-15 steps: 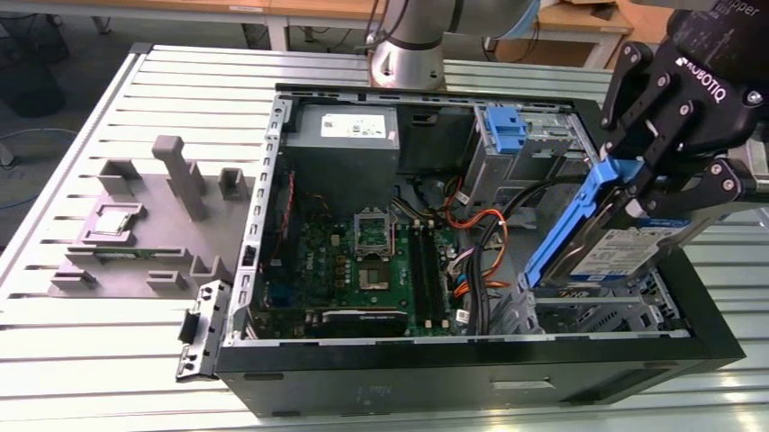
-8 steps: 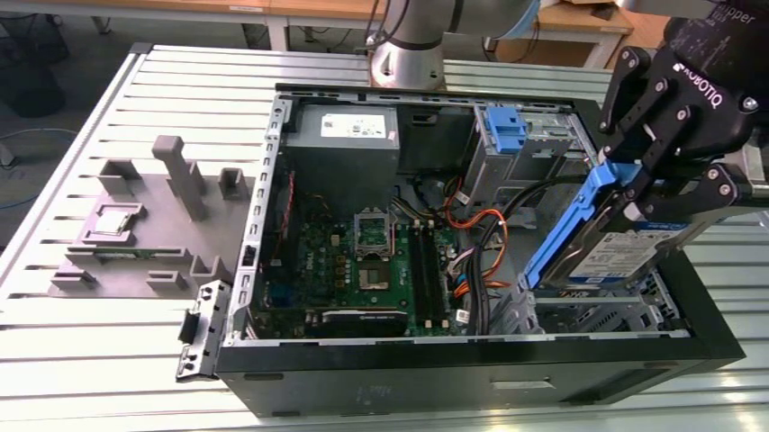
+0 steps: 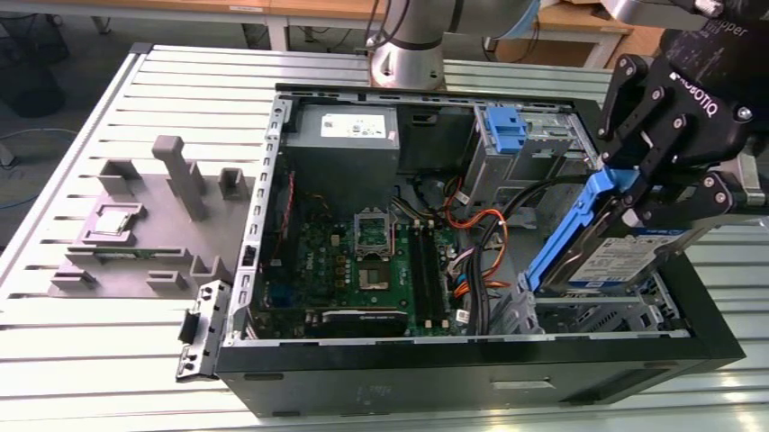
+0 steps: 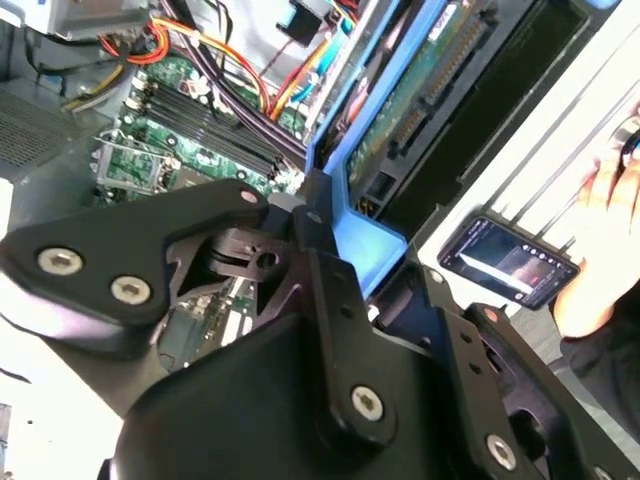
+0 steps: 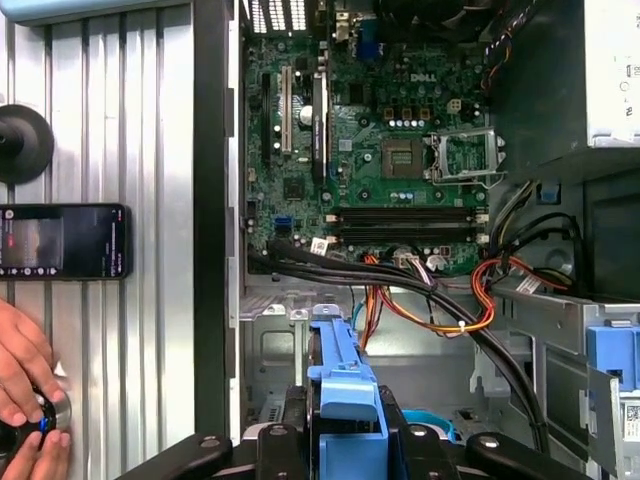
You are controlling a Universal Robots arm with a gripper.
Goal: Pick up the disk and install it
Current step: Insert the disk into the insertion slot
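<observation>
My gripper [image 3: 643, 193] is shut on the disk [image 3: 619, 259], a silver drive with a white-and-blue label in a blue plastic bracket. It holds the disk tilted on edge over the drive bay [image 3: 589, 315] at the near corner of the open computer case [image 3: 481, 364], on the exterior view's right. In the second wrist view the black fingers [image 4: 320, 270] clamp the blue bracket of the disk [image 4: 372, 245], whose green circuit board faces the camera. In the first wrist view the disk [image 5: 340, 385] stands edge-on in the gripper [image 5: 345, 440], above the metal bay floor.
Inside the case lie the motherboard [image 3: 360, 252], orange and black cables [image 3: 481, 243], a grey power supply [image 3: 348, 126] and a blue latch piece with cage [image 3: 511, 130]. A grey fixture [image 3: 157, 225] sits left of the case. A phone [image 5: 60, 240] and a person's hand [image 5: 25, 380] are beside the case.
</observation>
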